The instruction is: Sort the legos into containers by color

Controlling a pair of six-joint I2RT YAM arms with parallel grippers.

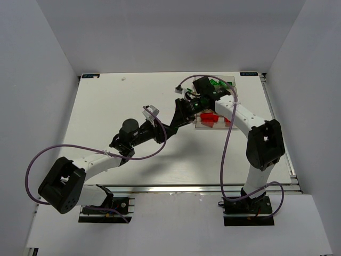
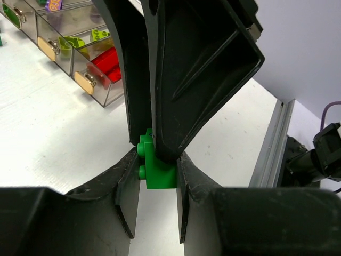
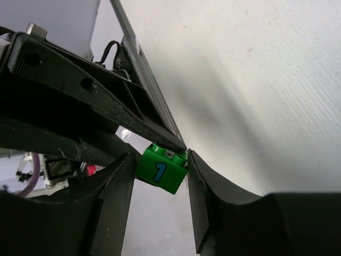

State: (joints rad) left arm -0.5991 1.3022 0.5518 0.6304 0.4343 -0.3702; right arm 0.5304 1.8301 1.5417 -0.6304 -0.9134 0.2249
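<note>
Left wrist: your left hand point(image 2: 155, 164) is gripping the green brick point(image 2: 159, 175). Your right hand point(image 3: 161, 160) is flanking it, grip cannot be told. Releasing early is risking a drop below both hands.

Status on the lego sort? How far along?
Mostly done: the containers already hold red bricks, yellow-green bricks and a purple brick. In hand: a green brick pinched in the left gripper, with the right gripper around it for a handover. Left: binning it and one more. One loose green brick shows on the table, though part is hidden.
</note>
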